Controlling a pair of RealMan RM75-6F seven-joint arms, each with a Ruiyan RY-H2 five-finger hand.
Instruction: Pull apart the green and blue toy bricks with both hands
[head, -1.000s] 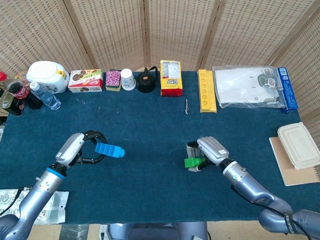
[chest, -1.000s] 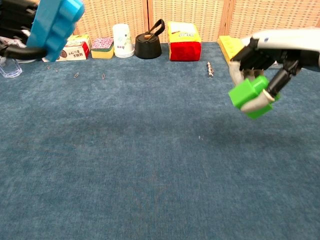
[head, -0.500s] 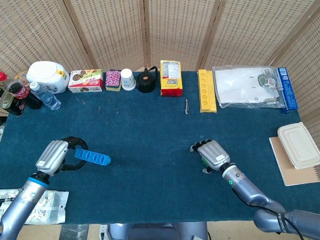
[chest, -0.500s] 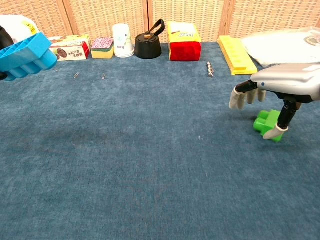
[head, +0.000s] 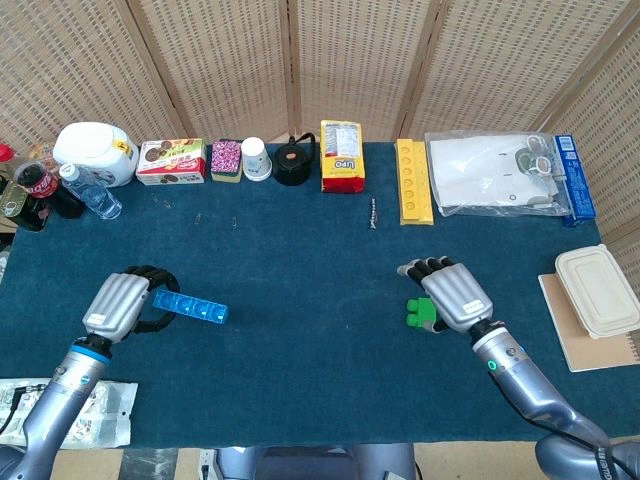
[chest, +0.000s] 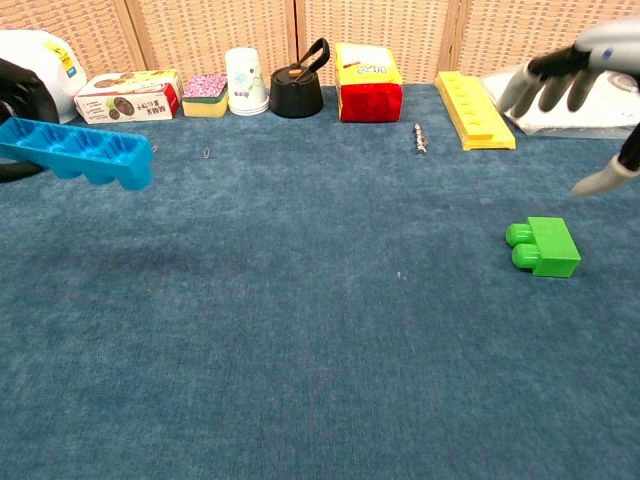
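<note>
The two toy bricks are already apart, so the pulling itself looks finished and what remains is likely just setting things down. The green brick (chest: 543, 246) lies alone on the blue desk (head: 300, 280) at the robot's right side, studs pointing sideways toward the middle of the desk. The right hand (head: 452, 293) hovers above and just to the right of it, fingers spread and holding nothing; in the chest view the fingers (chest: 545, 85) are lifted clear of the brick with open air between them. That spacing suggests the brick has been let go on purpose, resting where it can stay without support.

On the robot's left, the left hand (head: 122, 303) holds one end of the long blue brick (head: 190, 306), fingers curled around it. The brick sticks out from the hand toward the middle of the desk, nearly level, hollow underside facing the chest camera. It appears to be raised off the desk rather than resting on it, and the grip at one end keeps it steady there.

The two bricks sit well apart, one on each side. Along the far edge stand a cup (head: 256, 158), a yellow packet (head: 342, 155) and other items, away from both hands
</note>
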